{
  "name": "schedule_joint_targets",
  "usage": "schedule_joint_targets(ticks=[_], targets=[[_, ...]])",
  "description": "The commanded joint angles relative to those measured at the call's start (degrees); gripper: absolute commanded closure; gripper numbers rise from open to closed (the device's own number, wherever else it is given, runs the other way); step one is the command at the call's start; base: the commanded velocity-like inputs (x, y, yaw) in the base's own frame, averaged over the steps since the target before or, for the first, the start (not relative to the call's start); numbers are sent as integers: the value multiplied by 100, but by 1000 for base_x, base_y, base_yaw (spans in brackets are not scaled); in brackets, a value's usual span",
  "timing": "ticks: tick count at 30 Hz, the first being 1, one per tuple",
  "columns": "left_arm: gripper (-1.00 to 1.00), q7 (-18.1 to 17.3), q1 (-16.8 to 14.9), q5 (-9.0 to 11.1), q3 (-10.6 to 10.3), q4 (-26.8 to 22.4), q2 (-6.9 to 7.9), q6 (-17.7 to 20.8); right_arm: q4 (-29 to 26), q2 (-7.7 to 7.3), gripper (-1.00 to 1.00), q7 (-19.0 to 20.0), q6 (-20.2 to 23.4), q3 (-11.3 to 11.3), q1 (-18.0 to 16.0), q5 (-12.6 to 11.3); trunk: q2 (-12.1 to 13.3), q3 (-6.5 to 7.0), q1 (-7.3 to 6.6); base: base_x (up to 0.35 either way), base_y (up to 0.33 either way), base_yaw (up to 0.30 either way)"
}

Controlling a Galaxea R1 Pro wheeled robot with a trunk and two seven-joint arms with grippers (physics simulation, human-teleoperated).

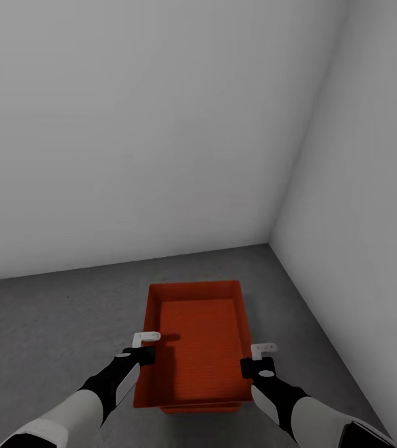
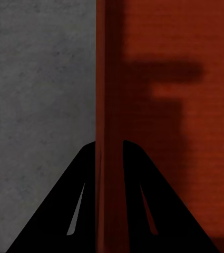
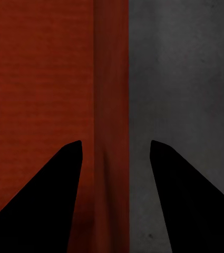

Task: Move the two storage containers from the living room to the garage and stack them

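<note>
The bin (image 1: pixel 200 339) sits close to the corner where two white-grey walls (image 1: pixel 130 124) meet, over the dark concrete floor (image 1: pixel 49 323), so this place is the garage. At the near edge of the bin a second orange rim (image 1: pixel 198 409) shows just under it, which I judge to be the other bin below; the head view is poor there, so I cannot be sure if the upper bin already rests fully in the lower one or hangs a little above it. The left gripper (image 1: pixel 145 339) is on the left long wall of the bin, one finger inside and one outside, and in the left wrist view its fingers (image 2: pixel 138 174) press against the thin wall (image 2: pixel 109 105) from both sides, so it is closed on that wall. The right gripper (image 1: pixel 264 348) straddles the right wall (image 3: pixel 112 105) in the same way, but in the right wrist view its fingers (image 3: pixel 64 179) stand apart from the wall with a gap on each side, so this one is spread and does not grip. The bin looks level and lined up with the one under it. I judge the stacking is nearly finished, with the left grip not yet released.
</note>
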Motion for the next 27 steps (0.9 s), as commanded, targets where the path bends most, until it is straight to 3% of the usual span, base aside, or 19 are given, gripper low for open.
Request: schedule_joint_targets(ticks=[1, 27], targets=[[100, 54, -1, 34, -255, -30, 9, 29, 52, -4, 100, -21, 113, -8, -8, -184, -10, -9, 3, 0, 0, 0], [100, 63, -1, 43, -255, 5, 9, 40, 52, 7, 100, -21, 113, -9, -8, -183, -10, -9, 3, 0, 0, 0]])
